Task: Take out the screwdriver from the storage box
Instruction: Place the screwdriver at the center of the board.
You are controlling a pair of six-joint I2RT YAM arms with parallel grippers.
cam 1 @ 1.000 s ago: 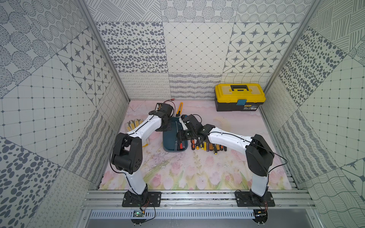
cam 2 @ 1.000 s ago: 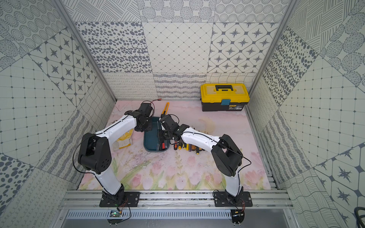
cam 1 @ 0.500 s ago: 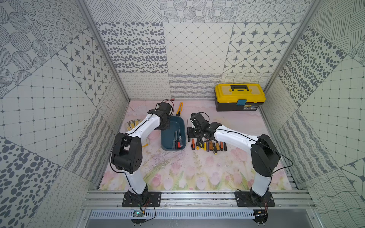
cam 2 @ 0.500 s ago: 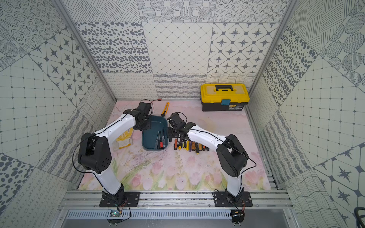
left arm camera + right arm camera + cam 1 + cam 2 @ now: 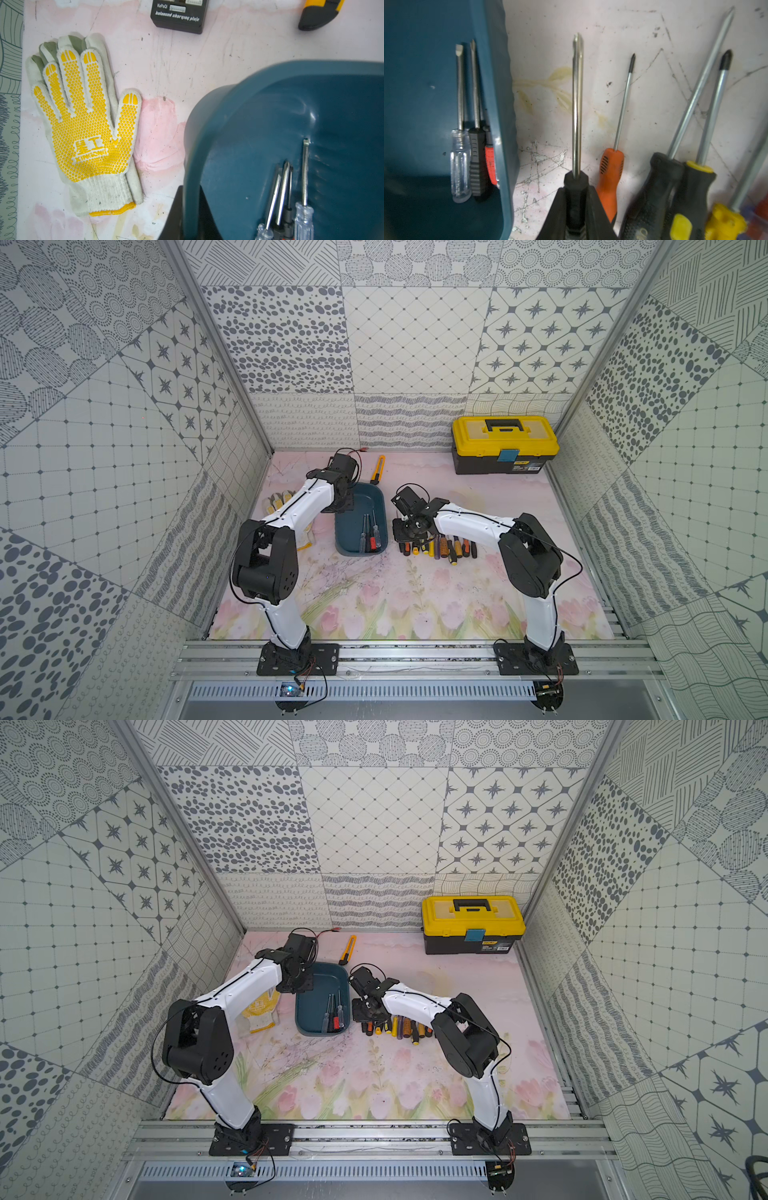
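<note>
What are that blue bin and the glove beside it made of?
The storage box looks like moulded plastic: smooth teal walls with glossy highlights and rounded corners. The glove seems to be knitted white fabric, probably cotton, with raised yellow dots, likely rubbery, across palm and fingers.

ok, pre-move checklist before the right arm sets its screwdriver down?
1. Right pincer shut on black-handled screwdriver: ok.
2. Screwdriver outside the dark teal plastic storage box: ok.
3. Bare mat beneath it, beside the orange-handled screwdriver: ok.
4. Left pincer clamped on the box rim: ok.
5. Box emptied: not ok, two clear-handled screwdrivers and two more are inside.
6. Height above the mat: cannot tell.
</note>
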